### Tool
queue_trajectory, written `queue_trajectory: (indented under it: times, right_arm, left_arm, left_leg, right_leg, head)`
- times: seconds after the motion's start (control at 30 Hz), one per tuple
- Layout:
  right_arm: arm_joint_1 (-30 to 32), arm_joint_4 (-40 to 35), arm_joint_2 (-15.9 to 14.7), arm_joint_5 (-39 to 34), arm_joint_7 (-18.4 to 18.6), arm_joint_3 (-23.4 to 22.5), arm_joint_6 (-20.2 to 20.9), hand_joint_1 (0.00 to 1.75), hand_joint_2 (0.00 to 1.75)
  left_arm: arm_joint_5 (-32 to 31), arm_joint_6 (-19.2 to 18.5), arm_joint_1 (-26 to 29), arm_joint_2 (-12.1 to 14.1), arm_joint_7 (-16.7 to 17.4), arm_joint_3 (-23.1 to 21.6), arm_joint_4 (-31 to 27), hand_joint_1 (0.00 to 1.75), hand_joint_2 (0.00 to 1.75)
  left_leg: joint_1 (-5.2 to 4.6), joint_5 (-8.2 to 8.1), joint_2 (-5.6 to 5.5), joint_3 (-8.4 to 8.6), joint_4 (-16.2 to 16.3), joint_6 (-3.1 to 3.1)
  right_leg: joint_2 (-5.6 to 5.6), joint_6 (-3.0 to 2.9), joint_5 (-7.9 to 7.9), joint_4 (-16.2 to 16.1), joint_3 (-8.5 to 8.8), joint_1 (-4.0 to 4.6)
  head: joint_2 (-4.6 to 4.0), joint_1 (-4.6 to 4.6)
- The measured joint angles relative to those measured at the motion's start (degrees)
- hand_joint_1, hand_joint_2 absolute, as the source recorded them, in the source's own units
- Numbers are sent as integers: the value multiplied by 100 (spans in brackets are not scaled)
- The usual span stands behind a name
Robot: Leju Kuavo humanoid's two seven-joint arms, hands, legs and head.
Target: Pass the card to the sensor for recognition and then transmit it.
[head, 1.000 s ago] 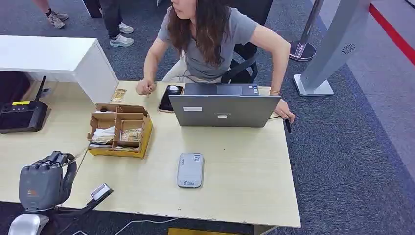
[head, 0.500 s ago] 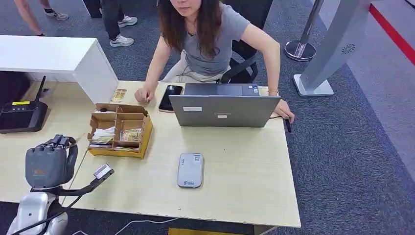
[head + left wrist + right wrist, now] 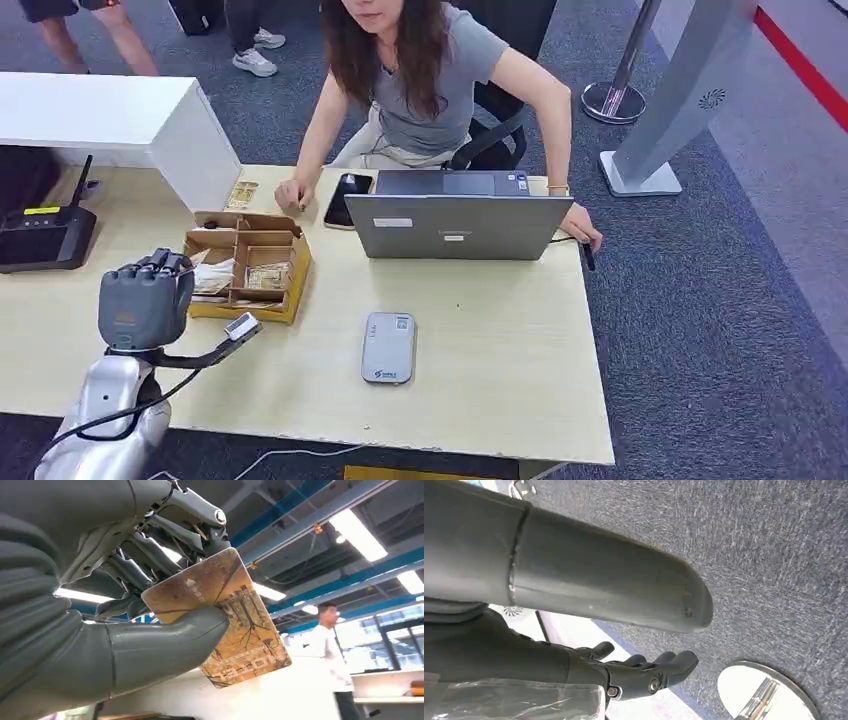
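Head view showed the left hand (image 3: 146,297) raised over the near left part of the table (image 3: 500,380), just beside the near edge of the cardboard box (image 3: 246,264). The grey card sensor (image 3: 389,346) lay flat to its right, well apart from it, nearer the middle of the table and on the near side of the open laptop (image 3: 458,224), behind which a person (image 3: 430,80) sat. By my judgement the pick-up was done, while the pass over the sensor and the handing-over were both left to do. The box was split into compartments: one held white papers (image 3: 212,274), the next a small stack of what looked like patterned cards (image 3: 267,275), and the far ones I couldn't make out. Left wrist view made the grip plain: the thumb pressed a tan card (image 3: 235,630) printed with a tree and building pattern against the curled fingers (image 3: 150,555), much of the card jutting free beyond the grip. Right wrist view showed the right hand (image 3: 639,667) hanging over grey carpet, fingers loosely apart and holding nothing, near a polished metal stanchion base (image 3: 769,692).
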Motion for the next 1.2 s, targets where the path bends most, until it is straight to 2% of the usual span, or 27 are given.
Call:
queue_trajectory:
  times: [0.8,1.2]
  right_arm:
    - [-70,7,0,-13,4,48,72,0,0]
    - [-103,7,0,-22,4,50,70,0,0]
  left_arm:
    - [-151,87,-410,-380,-101,-1397,61,175,175]
    - [9,125,-460,-424,-61,-1725,147,175,175]
  left_leg:
    - [0,0,-1,0,1,0]
    - [-1,0,-1,0,1,0]
  right_leg:
    - [1,1,1,0,0,0]
    - [1,1,1,0,0,0]
  head:
    - [0,-2]
    - [0,0]
